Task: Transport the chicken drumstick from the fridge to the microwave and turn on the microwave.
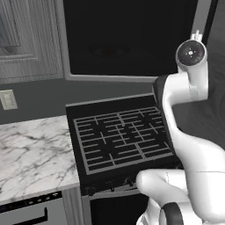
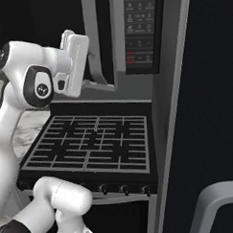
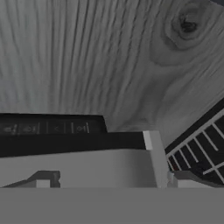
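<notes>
The microwave (image 1: 127,35) hangs above the stove, with dark glass in a silver-grey frame. Its black button panel (image 2: 141,31) carries red marks, and its door (image 2: 101,42) looks swung outward. My white hand (image 2: 76,62) is raised beside that door, at the microwave's lower edge. My gripper (image 3: 116,181) is open, its fingertips (image 3: 43,179) wide apart with nothing between them. Ahead of them lie a pale grey slab of the microwave and the panel strip (image 3: 48,128). The fridge (image 2: 208,85) is the tall dark body on the right. The chicken drumstick is out of view.
A black grated stove (image 1: 121,138) sits right below the microwave. A marble counter (image 1: 30,154) adjoins it on the left, with a wall outlet (image 1: 8,99) behind. Wood-grain cabinet (image 3: 87,52) is above. A grey handle (image 2: 215,200) juts out low on the right.
</notes>
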### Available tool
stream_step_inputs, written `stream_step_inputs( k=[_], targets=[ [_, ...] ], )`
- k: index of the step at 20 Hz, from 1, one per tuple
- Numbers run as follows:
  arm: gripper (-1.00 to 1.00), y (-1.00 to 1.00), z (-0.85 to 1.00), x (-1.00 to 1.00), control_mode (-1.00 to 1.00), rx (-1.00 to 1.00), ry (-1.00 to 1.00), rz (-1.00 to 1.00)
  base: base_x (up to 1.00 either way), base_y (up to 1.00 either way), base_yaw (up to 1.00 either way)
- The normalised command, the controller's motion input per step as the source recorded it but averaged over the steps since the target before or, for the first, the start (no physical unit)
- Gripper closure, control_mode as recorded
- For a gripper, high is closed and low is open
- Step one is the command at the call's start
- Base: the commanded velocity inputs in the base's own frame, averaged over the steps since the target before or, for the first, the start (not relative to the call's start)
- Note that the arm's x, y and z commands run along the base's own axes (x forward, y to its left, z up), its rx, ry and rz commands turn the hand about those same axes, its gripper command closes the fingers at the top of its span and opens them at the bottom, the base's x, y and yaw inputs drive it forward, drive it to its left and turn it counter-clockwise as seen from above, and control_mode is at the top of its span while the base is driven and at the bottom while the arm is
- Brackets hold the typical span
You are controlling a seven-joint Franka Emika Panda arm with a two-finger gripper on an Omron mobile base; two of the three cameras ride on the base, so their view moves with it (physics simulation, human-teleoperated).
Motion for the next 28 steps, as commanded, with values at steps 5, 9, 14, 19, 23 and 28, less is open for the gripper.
stream_step_inputs(
  k=[5, 9, 14, 19, 23, 28],
  targets=[
    [-1.00, -0.21, 0.00, 0.43, -1.00, 0.05, 0.03, 0.15, 0.00, 0.00, 0.00],
    [-1.00, -0.11, 0.00, 0.35, -1.00, 0.03, 0.00, 0.18, 0.00, 0.00, 0.00],
    [-1.00, -0.02, 0.00, 0.44, -1.00, 0.05, 0.00, 0.18, 0.00, 0.00, 0.00],
    [-1.00, 0.00, 0.00, 0.44, -1.00, 0.05, 0.00, 0.17, 0.00, 0.00, 0.00],
    [-1.00, 0.00, 0.00, 0.38, -1.00, 0.02, 0.00, 0.17, 0.00, 0.00, 0.00],
    [-1.00, 0.00, 0.00, 0.30, -1.00, 0.00, 0.00, 0.15, 0.00, 0.00, 0.00]
  ],
)
